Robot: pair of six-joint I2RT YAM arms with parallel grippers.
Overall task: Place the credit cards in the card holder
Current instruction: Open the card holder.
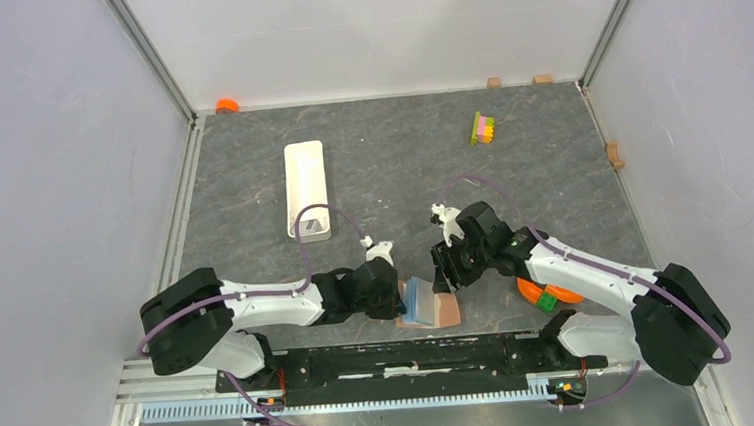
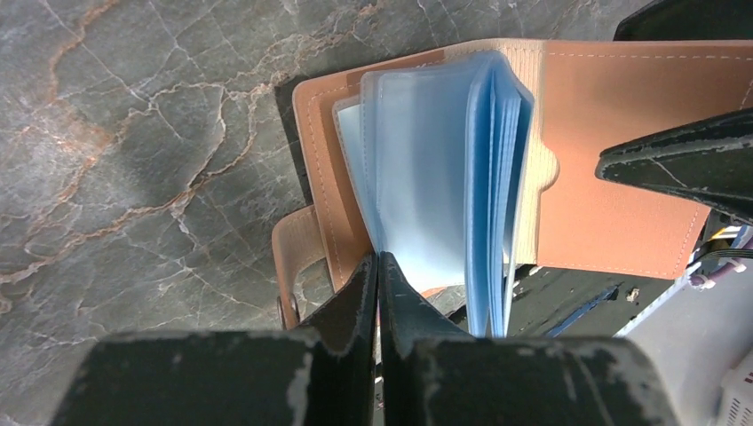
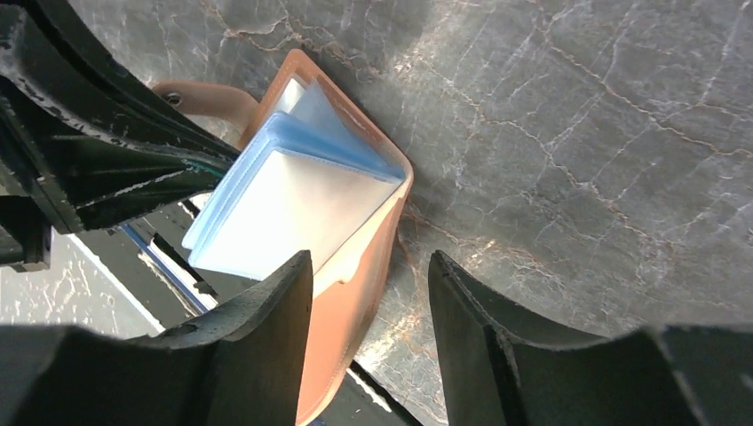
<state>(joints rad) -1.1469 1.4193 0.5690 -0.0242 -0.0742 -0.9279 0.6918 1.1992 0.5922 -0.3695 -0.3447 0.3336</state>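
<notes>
The reddish-brown card holder [image 1: 444,312] lies open at the near table edge, with its pale blue sleeves [image 2: 426,177] fanned upward. My left gripper [image 2: 379,259] is shut, pinching the lower edge of a pale blue sheet by the holder's left cover [image 2: 313,169]. I cannot tell whether that sheet is a credit card or a sleeve. My right gripper [image 3: 368,266] is open over the holder's right cover [image 3: 355,311]: one finger is above the cover, the other above the table. No loose credit card shows on the table.
A long white tray [image 1: 307,190] stands at the back left. A stack of coloured blocks [image 1: 483,127] is at the back right. An orange and green object [image 1: 547,296] lies under the right arm. The black rail [image 1: 413,356] runs just in front of the holder.
</notes>
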